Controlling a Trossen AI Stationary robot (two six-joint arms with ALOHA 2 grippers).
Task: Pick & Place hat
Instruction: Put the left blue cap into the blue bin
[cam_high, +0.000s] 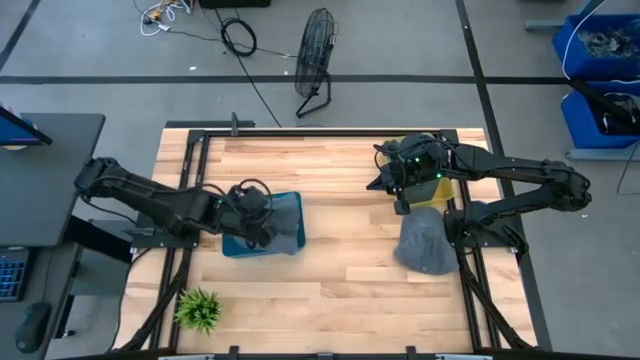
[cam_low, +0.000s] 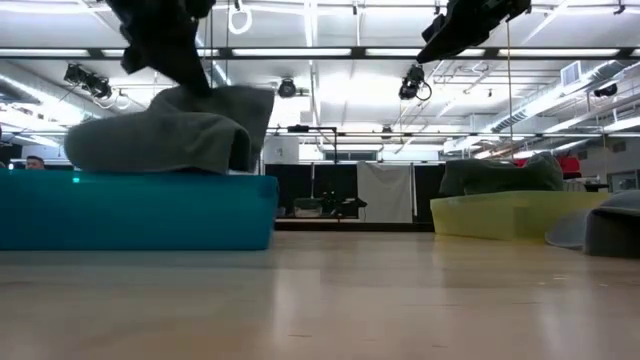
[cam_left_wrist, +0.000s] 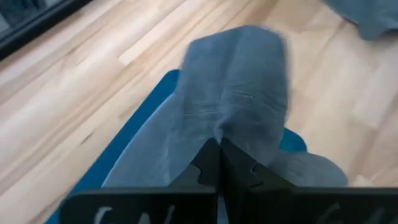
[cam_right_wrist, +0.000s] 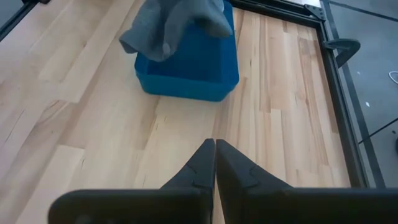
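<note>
A grey hat (cam_high: 285, 230) lies draped over a blue bin (cam_high: 238, 248) on the table's left half; in the low view the hat (cam_low: 165, 135) heaps above the bin's (cam_low: 135, 212) rim. My left gripper (cam_left_wrist: 219, 143) is above the bin, shut on this hat. A second grey hat (cam_high: 425, 245) lies on the wood near the right edge. My right gripper (cam_right_wrist: 215, 142) hovers shut and empty over bare wood, beside a yellow bin (cam_high: 440, 188) that holds a dark hat (cam_low: 500, 175). My left gripper pinches a raised fold of the grey hat (cam_left_wrist: 233, 127) between its two fingers, coming from above and slanting down. The cloth peaks up to the fingers (cam_low: 185, 85). The rest of the hat sags onto the blue bin and over its rim.
A small green plant (cam_high: 198, 308) stands at the near left corner. A black frame (cam_high: 470, 290) borders the table. Bare wood lies between the two bins. A fan (cam_high: 315, 50) and cables are on the floor beyond the far edge.
</note>
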